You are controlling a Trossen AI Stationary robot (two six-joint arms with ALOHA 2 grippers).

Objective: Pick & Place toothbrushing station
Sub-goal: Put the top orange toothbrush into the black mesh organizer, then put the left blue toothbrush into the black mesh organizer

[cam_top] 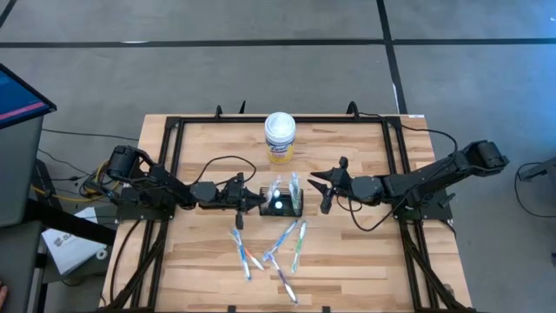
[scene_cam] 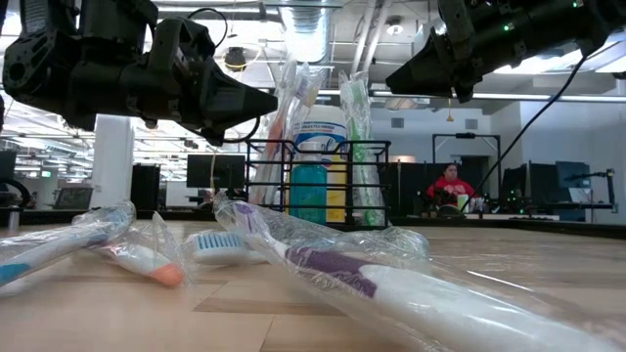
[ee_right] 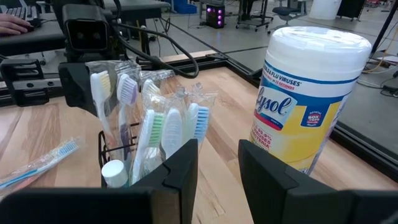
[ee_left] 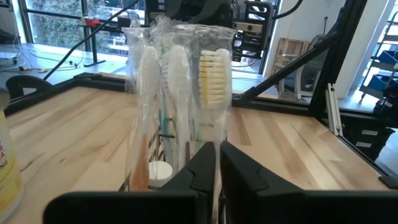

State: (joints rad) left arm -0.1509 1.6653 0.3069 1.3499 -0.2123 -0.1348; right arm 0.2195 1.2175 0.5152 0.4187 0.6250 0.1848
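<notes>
The toothbrushing station, a small black wire-mesh holder (cam_top: 283,209), stands at the table's middle with several plastic-wrapped toothbrushes upright in it; it also shows in the low view (scene_cam: 262,181) and the right wrist view (ee_right: 102,149). My left gripper (cam_top: 258,201) is at the holder's left side, above its rim, nearly shut, close by a wrapped toothbrush with cream bristles (ee_left: 214,74). My right gripper (cam_top: 325,185) is open and empty, a little to the right of the holder and above the table. My left gripper is just below the wrapped toothbrush's head, with no brush between its two fingers. The fingers come level from the table's left and lie across the brush. The brush stands upright among the others; its lower end is hidden by my fingers.
A white canister with a yellow label (cam_top: 280,137) stands just beyond the holder, toward the far edge. Several wrapped toothbrushes (cam_top: 282,243) lie loose on the table nearer than the holder. A black frame (cam_top: 174,139) runs round the tabletop.
</notes>
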